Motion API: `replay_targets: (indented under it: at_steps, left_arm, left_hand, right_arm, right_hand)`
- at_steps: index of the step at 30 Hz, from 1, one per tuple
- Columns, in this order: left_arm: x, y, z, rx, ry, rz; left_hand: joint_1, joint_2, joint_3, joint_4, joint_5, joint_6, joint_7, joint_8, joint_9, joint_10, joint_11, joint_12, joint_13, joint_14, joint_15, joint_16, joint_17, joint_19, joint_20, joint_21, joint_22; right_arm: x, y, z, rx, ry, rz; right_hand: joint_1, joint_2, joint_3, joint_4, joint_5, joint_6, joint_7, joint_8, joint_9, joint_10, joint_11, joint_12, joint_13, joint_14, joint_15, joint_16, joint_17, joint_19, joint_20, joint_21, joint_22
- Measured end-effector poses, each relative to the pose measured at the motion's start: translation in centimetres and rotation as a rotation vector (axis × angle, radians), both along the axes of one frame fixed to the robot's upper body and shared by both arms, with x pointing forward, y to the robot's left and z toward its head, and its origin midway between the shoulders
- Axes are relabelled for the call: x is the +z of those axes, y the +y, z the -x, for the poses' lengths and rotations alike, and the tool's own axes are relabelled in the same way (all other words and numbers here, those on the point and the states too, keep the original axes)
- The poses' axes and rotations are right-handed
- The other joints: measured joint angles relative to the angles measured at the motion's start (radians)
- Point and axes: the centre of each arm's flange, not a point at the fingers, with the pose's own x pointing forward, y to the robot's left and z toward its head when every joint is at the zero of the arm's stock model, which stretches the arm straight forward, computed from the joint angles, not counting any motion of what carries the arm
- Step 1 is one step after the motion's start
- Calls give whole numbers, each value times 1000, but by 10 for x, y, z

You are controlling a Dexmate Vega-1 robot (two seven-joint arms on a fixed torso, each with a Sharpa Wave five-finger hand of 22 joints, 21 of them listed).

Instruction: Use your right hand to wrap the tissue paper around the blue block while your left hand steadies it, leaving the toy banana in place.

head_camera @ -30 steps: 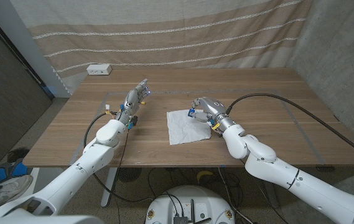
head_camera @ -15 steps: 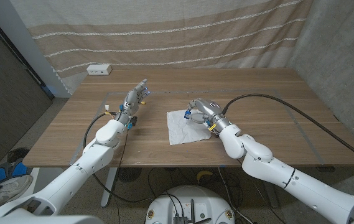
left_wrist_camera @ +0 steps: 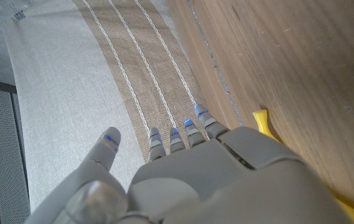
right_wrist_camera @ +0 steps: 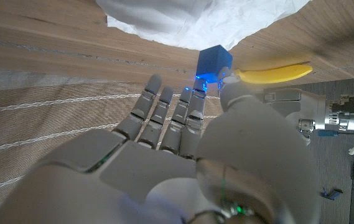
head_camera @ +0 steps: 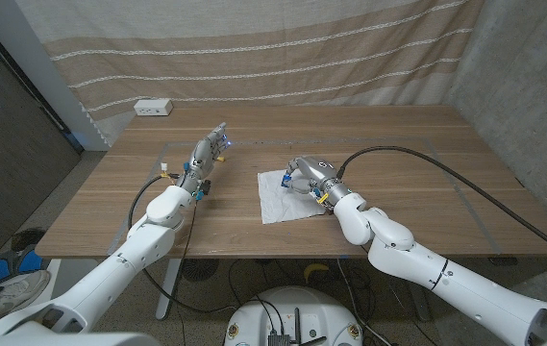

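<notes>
So the right hand (head_camera: 304, 173) sits over the tissue paper's far right part, fingers apart and reaching out, the blue block in it as far as I can tell. In the right wrist view the blue block (right_wrist_camera: 214, 63) is right at the fingertips (right_wrist_camera: 195, 93), held between them and the thumb, and it is in the air above the tissue paper (right_wrist_camera: 189, 22). From the head view the block is just a bit of blue at the hand's left side, so it lies toward the robot's left from the palm.

The tissue paper (head_camera: 278, 197) spreads mostly nearer the robot and to the left of that hand, flat on the bench (head_camera: 417, 154). My guess is the wrap turns on that: the loose sheet lies on the near side of the block, so it has to come up and over from there.

The left hand (head_camera: 211, 148) is well apart from the block, raised, fingers straight and a little spread, holding nothing. The right one is clearly the nearer. The toy banana (right_wrist_camera: 275, 73) lies well past the block in the right wrist view, long axis across the fingers' line, so there's room there.
</notes>
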Motion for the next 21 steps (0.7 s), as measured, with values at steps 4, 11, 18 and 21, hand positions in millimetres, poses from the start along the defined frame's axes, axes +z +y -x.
replay_targets:
  at_steps: [4, 11, 18, 21]
  left_arm:
    - [0, 1, 0, -2, 0, -2]
    - [2, 2, -2, -5, -1, -6]
    - [4, 2, -3, -8, -2, -10]
    - [4, 2, -3, -9, 0, -11]
  left_hand:
    - [0, 0, 0, 0, 0, 0, 0, 0, 0, 0, 0, 0, 0, 0, 0, 0, 0, 0, 0, 0, 0]
    - [0, 0, 0, 0, 0, 6, 6, 0, 0, 0, 0, 0, 0, 5, -5, 0, 5, 0, 0, -4, 0]
    - [0, 0, 0, 0, 0, 5, 5, 0, 0, 0, 0, 0, 0, 5, -5, 0, 5, 0, 0, -4, 0]
    - [0, 0, 0, 0, 0, 5, 5, 0, 0, 0, 0, 0, 0, 5, -5, 0, 5, 0, 0, -4, 0]
  right_arm:
    - [-3, 1, -3, -11, 7, 8]
    - [-6, 2, -6, -24, 16, 17]
    - [-8, 4, -8, -31, 27, 25]
    - [-9, 4, -9, -34, 32, 29]
  right_hand:
    - [0, 0, 0, 0, -2, 0, 0, 0, 0, 0, 0, 0, 0, 0, 0, -4, 0, 0, 0, 0, 0]
    - [0, 0, 0, 0, 2, 0, 0, 0, 0, 4, 4, 0, 0, 0, 0, -4, 0, 0, 0, 0, 0]
    - [0, 0, -4, 4, 2, -7, -7, 1, 0, 4, 4, 0, 0, 0, 0, -8, 1, 0, 0, 0, 0]
    - [0, 0, -4, 4, 2, -11, -11, 10, 0, 4, 4, 0, 0, 0, 0, -8, 5, 0, 0, 0, 0]
